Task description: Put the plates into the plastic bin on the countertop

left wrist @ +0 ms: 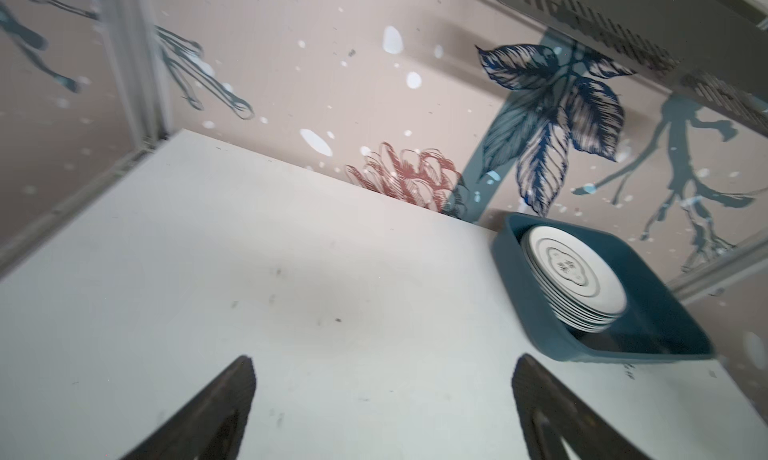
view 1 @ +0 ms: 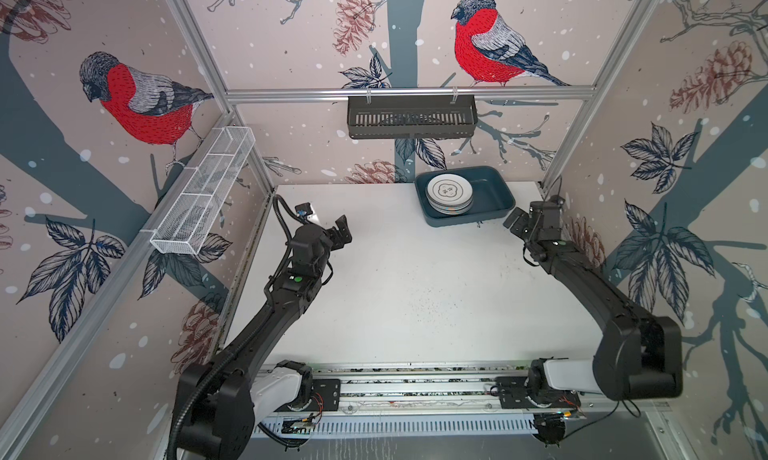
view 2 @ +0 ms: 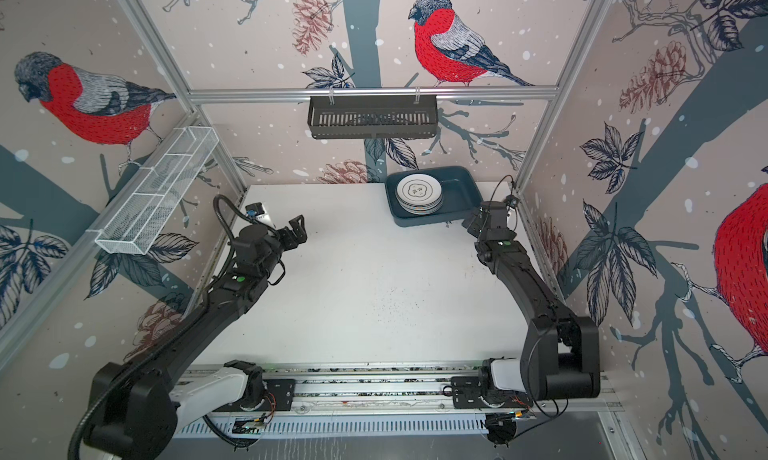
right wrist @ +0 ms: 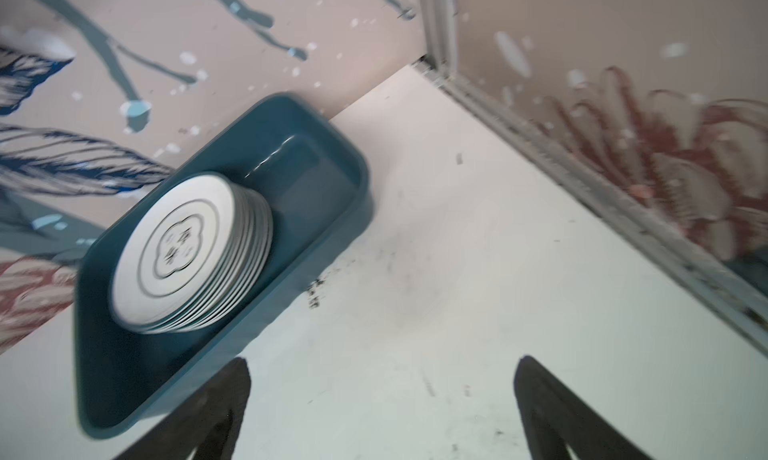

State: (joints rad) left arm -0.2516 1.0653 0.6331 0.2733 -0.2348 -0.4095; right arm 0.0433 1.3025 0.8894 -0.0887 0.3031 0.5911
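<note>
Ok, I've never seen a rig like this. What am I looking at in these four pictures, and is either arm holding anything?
Two black robot arms are mounted at the near edge of a white countertop, and each ends in a two-fingered gripper. Two pictures look down from overhead and show nearly the same view. The other two come from cameras on the arms' wrists, looking out past the fingers. At the back of the countertop, a stack of white plates sits in one end of a blue plastic bin. The left gripper and the right gripper are both open and hold nothing.

Evenly bright, wrist views blurry (motion, perhaps)
</note>
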